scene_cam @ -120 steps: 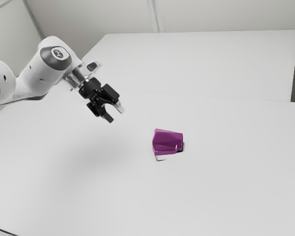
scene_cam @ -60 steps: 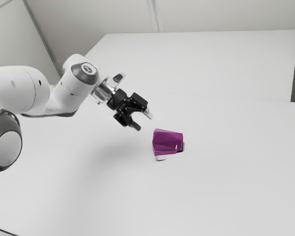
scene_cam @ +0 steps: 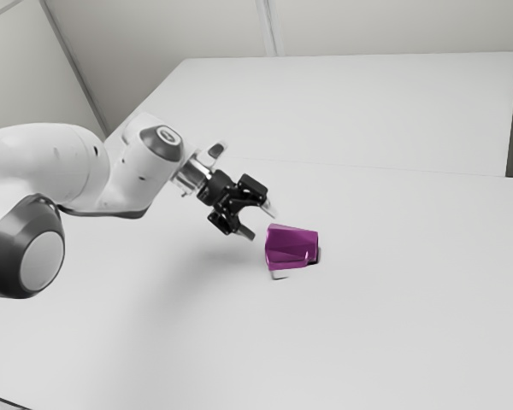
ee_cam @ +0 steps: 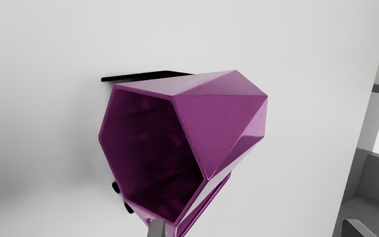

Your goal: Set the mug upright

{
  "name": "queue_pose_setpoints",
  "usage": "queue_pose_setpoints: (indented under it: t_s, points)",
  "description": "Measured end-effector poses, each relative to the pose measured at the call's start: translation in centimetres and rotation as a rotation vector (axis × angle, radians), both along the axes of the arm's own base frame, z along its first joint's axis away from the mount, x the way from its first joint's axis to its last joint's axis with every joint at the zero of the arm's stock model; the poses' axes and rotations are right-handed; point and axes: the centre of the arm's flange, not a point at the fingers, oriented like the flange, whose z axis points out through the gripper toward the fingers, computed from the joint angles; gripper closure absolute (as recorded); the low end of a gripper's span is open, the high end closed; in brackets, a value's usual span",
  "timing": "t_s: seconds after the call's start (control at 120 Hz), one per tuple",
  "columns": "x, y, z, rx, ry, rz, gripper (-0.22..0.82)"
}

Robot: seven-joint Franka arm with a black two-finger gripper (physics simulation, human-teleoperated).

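Black pincer (scene_cam: 259,223) spread wide near a glossy, faceted purple mug (scene_cam: 291,247), tipped sideways on a smooth white desk (scene_cam: 393,299), mouth toward the fingers (ee_cam: 157,228).

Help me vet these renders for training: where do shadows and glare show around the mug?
Exterior view: a broad, soft shadow on the table, a small dark one by the mug's narrower end. Wrist view: a crisp black shadow along one side, a dim interior, pale glare on some outer facets.
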Motion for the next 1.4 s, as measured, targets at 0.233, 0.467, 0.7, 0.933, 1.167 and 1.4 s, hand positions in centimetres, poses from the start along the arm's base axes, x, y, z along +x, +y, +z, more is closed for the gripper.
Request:
queue_pose_setpoints:
  t_s: [0.233, 0.467, 0.7, 0.933, 1.167, 1.4]
  points:
    - [0.2, -1.2, -2.0, -0.002, 0.028, 0.007, 0.02]
    - [0.7, -2.5, -2.5, -0.023, 0.026, 0.021, 0.02]
    - [1.1, -3.5, -2.4, -0.039, 0.016, 0.026, 0.05]
    - [1.3, -4.1, -1.5, -0.058, 0.000, 0.029, 0.27]
    - [1.7, -5.3, -0.7, -0.059, -0.019, 0.011, 0.61]
    - [1.8, -5.8, -0.6, -0.055, -0.024, 0.002, 0.73]
